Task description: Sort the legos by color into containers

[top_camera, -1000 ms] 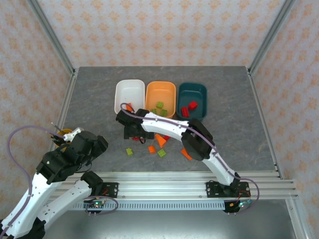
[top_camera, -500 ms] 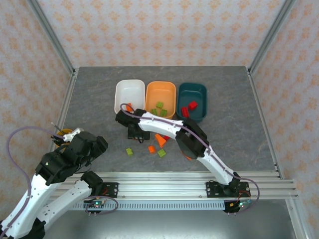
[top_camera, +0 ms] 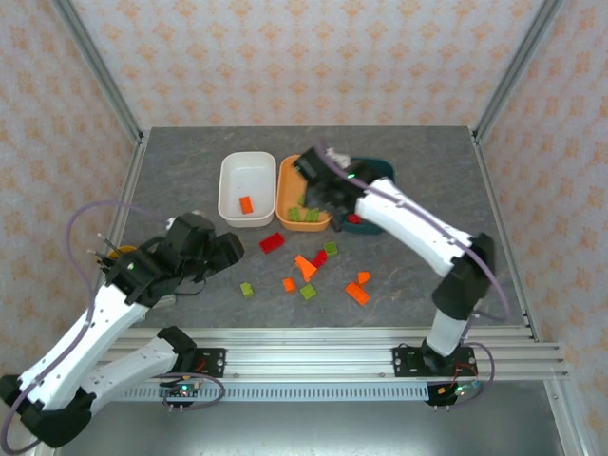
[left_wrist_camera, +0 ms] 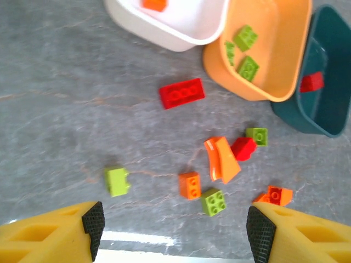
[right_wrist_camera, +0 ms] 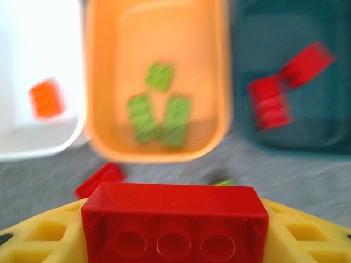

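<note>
Over the orange tub [right_wrist_camera: 159,38], the right gripper [right_wrist_camera: 174,241] is clamped on a red brick [right_wrist_camera: 174,208] — long axis finger to finger — and the teal tub [right_wrist_camera: 274,38] for reds sits just right of it.

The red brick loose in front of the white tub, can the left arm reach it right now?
Probably yes. The left gripper hangs open and empty near the loose red brick, bare table between them; the right gripper, gripping a second red brick, is off over the orange tub.
</note>
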`<act>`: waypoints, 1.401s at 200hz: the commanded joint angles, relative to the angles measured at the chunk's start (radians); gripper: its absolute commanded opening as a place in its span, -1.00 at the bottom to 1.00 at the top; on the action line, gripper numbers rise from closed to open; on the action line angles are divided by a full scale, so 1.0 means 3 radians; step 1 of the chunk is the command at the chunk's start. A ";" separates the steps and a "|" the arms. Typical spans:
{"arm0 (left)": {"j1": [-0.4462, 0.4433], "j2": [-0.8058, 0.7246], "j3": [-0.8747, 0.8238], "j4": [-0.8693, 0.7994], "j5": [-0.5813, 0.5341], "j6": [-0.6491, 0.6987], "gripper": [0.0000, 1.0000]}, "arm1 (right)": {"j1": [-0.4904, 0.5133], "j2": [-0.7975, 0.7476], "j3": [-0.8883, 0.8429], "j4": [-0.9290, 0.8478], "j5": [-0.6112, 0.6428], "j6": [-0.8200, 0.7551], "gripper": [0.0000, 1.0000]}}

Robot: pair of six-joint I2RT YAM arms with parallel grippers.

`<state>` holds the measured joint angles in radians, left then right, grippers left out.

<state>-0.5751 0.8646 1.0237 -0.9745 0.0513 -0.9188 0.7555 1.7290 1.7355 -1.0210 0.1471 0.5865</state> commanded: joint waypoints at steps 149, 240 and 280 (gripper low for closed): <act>-0.0532 0.1211 0.0617 0.0648 -0.0050 0.0225 0.46 | -0.1314 0.1242 -0.0011 -0.0017 -0.0684 0.0655 0.04; -0.0535 0.0975 0.0426 0.0033 -0.0293 -0.0160 0.50 | -0.1161 0.0919 0.0372 -0.0114 -0.0521 0.0455 0.56; -0.0527 0.0776 -0.0096 -0.0348 -0.0273 -0.0630 0.59 | -0.0830 0.0245 0.0069 0.0130 -0.0359 0.0104 0.51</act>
<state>-0.7269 1.1267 1.0863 -0.9417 0.0067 -0.9882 0.4355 1.9846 1.8164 -1.0225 -0.0231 0.7071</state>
